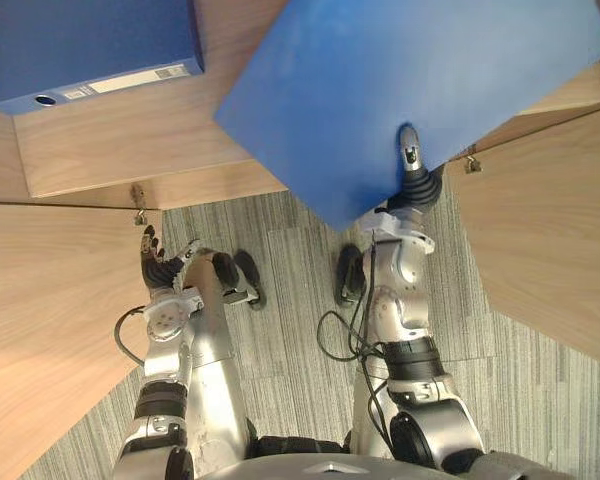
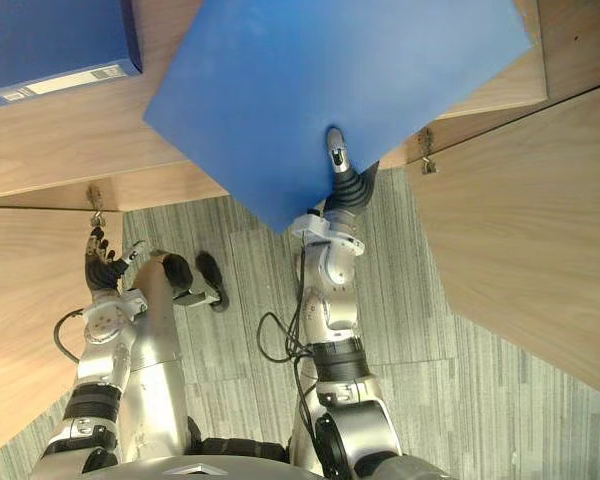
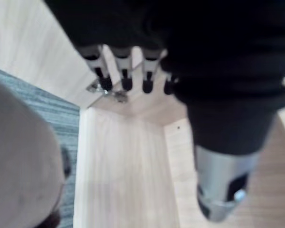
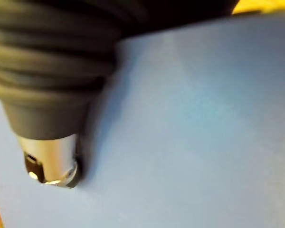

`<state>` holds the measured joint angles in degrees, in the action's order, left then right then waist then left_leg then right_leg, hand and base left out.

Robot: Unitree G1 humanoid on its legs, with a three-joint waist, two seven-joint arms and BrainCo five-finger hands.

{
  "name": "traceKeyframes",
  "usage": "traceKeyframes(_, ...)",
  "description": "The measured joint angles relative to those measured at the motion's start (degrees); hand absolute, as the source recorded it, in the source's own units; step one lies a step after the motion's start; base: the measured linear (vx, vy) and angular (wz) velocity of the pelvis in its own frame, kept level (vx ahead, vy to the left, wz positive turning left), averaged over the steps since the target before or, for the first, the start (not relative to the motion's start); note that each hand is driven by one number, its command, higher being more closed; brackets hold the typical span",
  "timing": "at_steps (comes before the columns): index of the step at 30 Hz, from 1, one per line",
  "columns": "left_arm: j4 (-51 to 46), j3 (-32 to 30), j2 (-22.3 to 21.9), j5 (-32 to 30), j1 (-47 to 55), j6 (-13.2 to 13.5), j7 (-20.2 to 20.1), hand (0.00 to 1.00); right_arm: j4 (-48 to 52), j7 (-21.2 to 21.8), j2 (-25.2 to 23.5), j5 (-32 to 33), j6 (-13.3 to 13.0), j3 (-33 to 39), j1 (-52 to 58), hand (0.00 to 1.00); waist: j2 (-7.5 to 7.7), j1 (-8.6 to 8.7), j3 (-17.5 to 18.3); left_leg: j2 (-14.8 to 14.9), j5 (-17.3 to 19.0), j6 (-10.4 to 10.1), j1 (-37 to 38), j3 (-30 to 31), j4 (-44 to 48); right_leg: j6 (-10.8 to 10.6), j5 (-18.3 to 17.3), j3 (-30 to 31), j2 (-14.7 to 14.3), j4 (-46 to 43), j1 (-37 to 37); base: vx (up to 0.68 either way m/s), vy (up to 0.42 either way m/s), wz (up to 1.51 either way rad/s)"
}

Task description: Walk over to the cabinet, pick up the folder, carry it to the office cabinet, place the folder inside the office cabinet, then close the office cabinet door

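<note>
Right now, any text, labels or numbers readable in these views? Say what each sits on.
White spine label on the dark blue binder lying on the wood shelf: it carries print, too small to read.
Blue folder pinched in the right hand: visible face is blank.
No other text, numbers or signs can be made out.

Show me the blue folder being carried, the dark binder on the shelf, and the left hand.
blue folder (image 1: 410,80), left eye view, middle of its cover.
dark binder (image 1: 80,35), left eye view, its top face.
left hand (image 1: 163,268), left eye view, its dark ribbed cover.
</note>
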<state>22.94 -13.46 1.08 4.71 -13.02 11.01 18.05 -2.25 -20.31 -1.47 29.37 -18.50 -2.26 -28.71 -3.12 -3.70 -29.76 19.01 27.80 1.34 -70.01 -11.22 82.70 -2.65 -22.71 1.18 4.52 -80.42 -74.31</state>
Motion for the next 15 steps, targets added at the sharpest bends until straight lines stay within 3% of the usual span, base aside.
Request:
traceKeyframes(8,-0.39,0.06,0.07,1.43,-1.47,-1.03,0.42,0.00,-1.59,0.27,-0.18,11.01,-3.56,-1.63,-5.36,1.00,-0.72,-0.13,-0.39,0.56,0.59,-0.33,-1.75,-0.62,1.45,-0.34,1.12,1.03,-0.80,-0.89,-2.80,-0.04,-0.011,-0.10)
traceKeyframes(15,-2.22,0.90,-0.05,2.11,-2.03,-1.23,0.57,0.00,-3.34,-0.09,0.49,15.61,-5.04,-0.36,-9.58,1.00,-1.40,-0.23,-0.71,-0.58,0.31,-0.04,-4.16,0.76,2.01,0.31,2.24,0.23,0.42,-0.97,-4.58,-0.04,0.010,0.00)
